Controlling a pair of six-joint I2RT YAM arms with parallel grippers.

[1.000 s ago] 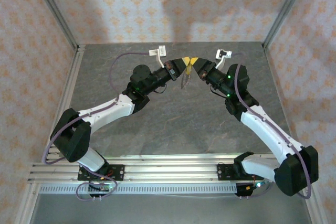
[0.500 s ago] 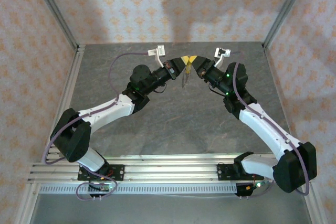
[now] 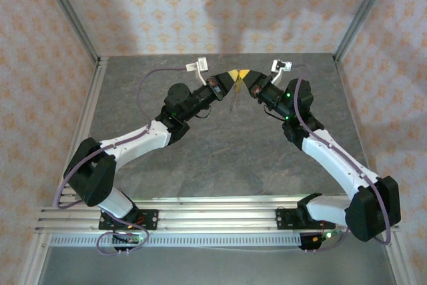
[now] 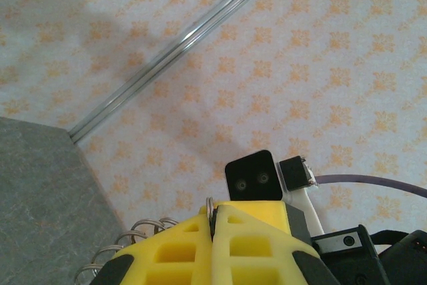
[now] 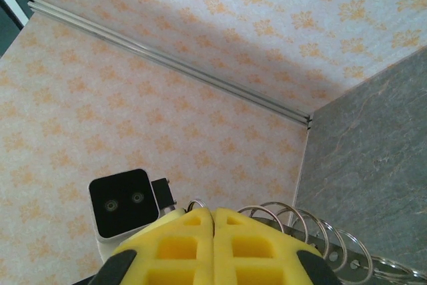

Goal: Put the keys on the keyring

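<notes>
Both arms are held high over the far middle of the grey, stone-patterned bench point(image 3: 220, 158), with the left gripper point(image 3: 233, 75) and right gripper point(image 3: 246, 74) set tip to tip. The left gripper's yellow fingers point(image 4: 177, 239) are seen pressed together. A thin wire of the keyring point(image 3: 233, 101) is pinched in the seam, and its loops are seen spilling out beside them. The right gripper's own pair is closed flat too. Whether anything is caught there cannot be told, though wire loops are seen just beside it. The bench is enclosed by pale walls point(image 3: 200, 5) papered with orange flowers and framed by aluminium posts point(image 3: 67, 15). A slotted rail point(image 3: 200, 213) is laid along the near edge.
</notes>
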